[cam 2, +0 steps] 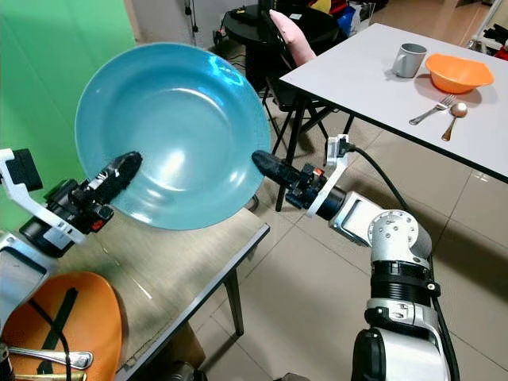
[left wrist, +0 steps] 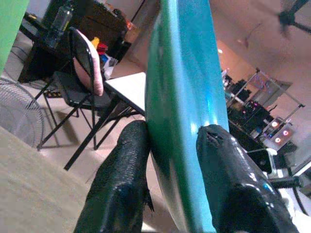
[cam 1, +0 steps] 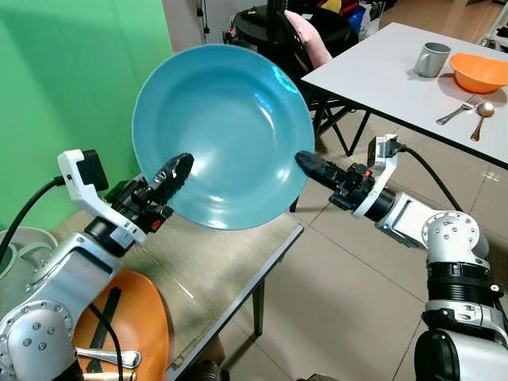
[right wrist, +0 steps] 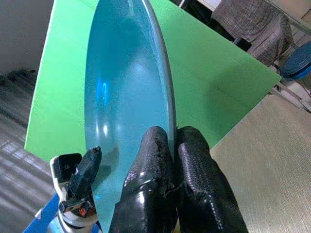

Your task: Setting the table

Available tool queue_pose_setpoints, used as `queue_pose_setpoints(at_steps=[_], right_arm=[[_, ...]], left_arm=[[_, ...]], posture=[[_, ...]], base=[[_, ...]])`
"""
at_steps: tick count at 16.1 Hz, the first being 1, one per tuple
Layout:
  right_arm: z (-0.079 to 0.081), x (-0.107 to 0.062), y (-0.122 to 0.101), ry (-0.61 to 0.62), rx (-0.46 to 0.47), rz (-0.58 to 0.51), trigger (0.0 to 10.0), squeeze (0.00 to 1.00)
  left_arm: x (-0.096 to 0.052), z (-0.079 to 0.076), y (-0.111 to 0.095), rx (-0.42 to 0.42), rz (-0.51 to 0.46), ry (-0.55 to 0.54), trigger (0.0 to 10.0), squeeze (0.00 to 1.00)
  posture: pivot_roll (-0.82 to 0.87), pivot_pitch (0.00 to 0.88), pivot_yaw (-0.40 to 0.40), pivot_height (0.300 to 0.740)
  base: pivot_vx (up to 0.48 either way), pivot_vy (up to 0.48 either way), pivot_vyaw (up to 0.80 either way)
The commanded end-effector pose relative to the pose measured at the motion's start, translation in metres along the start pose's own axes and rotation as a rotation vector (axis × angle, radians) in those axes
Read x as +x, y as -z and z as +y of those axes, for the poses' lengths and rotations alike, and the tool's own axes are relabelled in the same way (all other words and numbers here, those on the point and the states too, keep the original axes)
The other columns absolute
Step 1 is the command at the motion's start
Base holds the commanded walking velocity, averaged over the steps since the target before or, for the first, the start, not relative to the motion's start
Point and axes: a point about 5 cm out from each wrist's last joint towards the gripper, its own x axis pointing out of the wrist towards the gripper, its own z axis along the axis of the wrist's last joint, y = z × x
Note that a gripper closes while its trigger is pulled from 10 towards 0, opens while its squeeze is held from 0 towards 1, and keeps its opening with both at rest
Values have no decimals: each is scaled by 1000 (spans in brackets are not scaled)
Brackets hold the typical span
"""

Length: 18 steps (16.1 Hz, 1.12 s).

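A large teal plate (cam 1: 226, 131) is held up in the air, tilted toward me, above the wooden table (cam 1: 214, 278). My left gripper (cam 1: 178, 171) is shut on its left rim, and my right gripper (cam 1: 305, 161) is shut on its right rim. The left wrist view shows the teal plate (left wrist: 187, 111) edge-on between the two black fingers (left wrist: 121, 184). In the right wrist view the plate rim (right wrist: 167, 104) is pinched between the fingertips (right wrist: 155, 145).
An orange plate (cam 1: 127, 317) with cutlery lies on the wooden table near me. A white table (cam 1: 381, 71) at the back right carries a grey mug (cam 1: 432, 59), an orange bowl (cam 1: 479, 71), a fork (cam 1: 459, 109) and a spoon (cam 1: 481, 117). A black chair (cam 1: 290, 36) stands behind the teal plate.
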Motion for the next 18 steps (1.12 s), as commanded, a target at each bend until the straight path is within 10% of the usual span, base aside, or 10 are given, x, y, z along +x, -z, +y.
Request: queue_pose_setpoints(at_steps=[1, 8, 9, 10, 12, 13, 14, 18], right_arm=[[7, 0, -4, -27, -27, -10, 0, 0], [8, -2, -4, -7, -69, -8, 0, 0], [8, -2, -4, -6, -73, -6, 1098, 0], [9, -2, -5, 2, -107, -2, 10000, 0], [9, -2, -5, 21, -143, -6, 10000, 0], [10, -2, -6, 21, -141, -14, 10000, 196], [10, -5, -7, 29, -138, -38, 10000, 1000], [12, -31, -20, 105, -185, -166, 10000, 1000]], left_arm=[[2, -1, -4, -13, -26, 9, 0, 0], [10, -4, 0, -41, -15, 18, 0, 0], [10, -4, 0, -38, -16, 13, 0, 0], [12, -3, 0, -17, -22, -21, 0, 0], [14, -2, 0, 3, -31, -57, 0, 0], [15, -2, 0, 8, -34, -82, 0, 0], [15, -1, 1, 19, -47, -99, 0, 0], [21, -5, -2, 58, -119, -147, 0, 0]], posture=[[-14, 0, 65, 740], [-30, 0, 70, 740], [-30, 0, 70, 740], [-32, 0, 69, 740], [-34, 0, 75, 740], [-35, 0, 76, 740], [-38, 0, 77, 740], [-43, 0, 76, 740]], base=[[0, 0, 0], [0, 0, 0], [0, 0, 0], [0, 0, 0], [0, 0, 0], [0, 0, 0], [0, 0, 0], [0, 0, 0]])
